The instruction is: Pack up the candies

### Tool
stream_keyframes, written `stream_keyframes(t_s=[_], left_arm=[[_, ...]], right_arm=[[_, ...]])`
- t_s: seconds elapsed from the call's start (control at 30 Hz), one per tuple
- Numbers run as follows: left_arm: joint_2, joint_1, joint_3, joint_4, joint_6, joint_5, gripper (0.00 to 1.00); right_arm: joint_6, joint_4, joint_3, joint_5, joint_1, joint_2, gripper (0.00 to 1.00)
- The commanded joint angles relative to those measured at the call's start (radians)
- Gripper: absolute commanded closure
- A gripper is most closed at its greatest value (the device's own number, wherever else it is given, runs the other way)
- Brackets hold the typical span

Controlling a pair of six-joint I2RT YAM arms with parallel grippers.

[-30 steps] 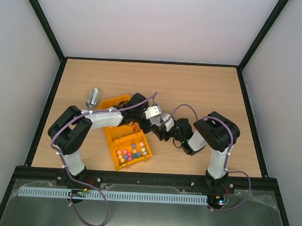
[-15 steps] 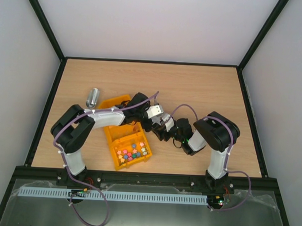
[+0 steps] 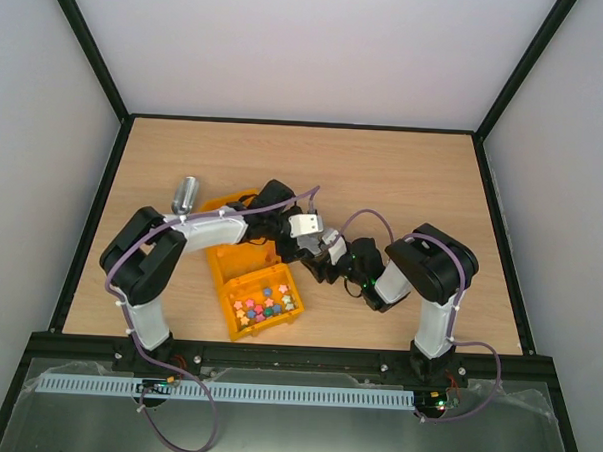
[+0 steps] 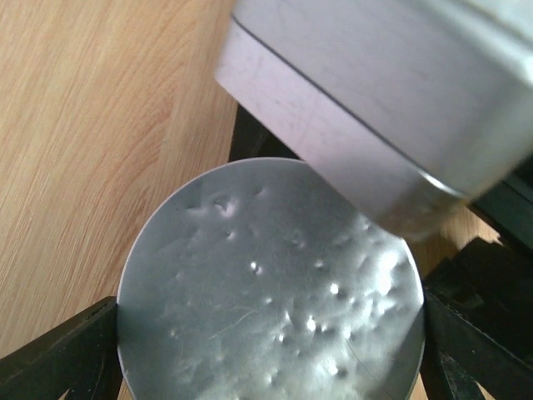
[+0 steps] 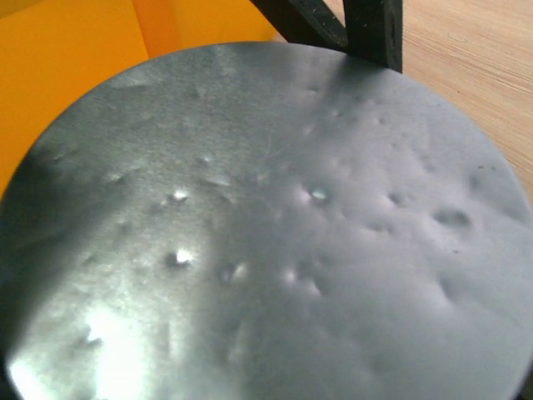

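Small multi-coloured candies (image 3: 265, 305) lie in the near half of an open orange box (image 3: 226, 275). My left gripper (image 3: 299, 229) is shut on a metal tin (image 4: 266, 308), whose dented round end fills the space between my black fingers (image 4: 67, 354). My right gripper (image 3: 330, 250) holds the same metal tin (image 5: 275, 233), whose round end hides its fingers. The two grippers meet just right of the box, and the right one shows in the left wrist view (image 4: 375, 92). No candy shows in either wrist view.
A metal cylinder (image 3: 186, 193) lies on the wooden table (image 3: 404, 180) left of the box lid (image 3: 227, 205). Black frame rails (image 3: 97, 207) border the table. The box's orange wall shows in the right wrist view (image 5: 75, 75).
My left gripper has shifted slightly left and toward the box. The right arm has hardly moved.
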State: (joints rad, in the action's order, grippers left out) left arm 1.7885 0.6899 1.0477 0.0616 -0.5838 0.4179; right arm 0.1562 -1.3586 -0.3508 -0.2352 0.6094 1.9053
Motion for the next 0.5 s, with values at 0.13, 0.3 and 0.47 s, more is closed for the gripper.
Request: stream_keyframes(t_s=[0.13,0.3,0.47], left_arm=[[0.044,-0.024,0.059,0.259,-0.376,0.133,0.36],[0.056,-0.024,0.072,0.29,-0.435,0.129,0.37],[0.046,-0.029,0.076,0.199,-0.272,0.124,0.11]], right_arm=[[0.036,-0.037,0.018,-0.053,-0.001,-0.004,0.59],[0.035,-0.04,0.022,-0.065,-0.001,-0.009,0.61],[0.03,-0.04,0.019,-0.064,0.0,-0.006,0.61]])
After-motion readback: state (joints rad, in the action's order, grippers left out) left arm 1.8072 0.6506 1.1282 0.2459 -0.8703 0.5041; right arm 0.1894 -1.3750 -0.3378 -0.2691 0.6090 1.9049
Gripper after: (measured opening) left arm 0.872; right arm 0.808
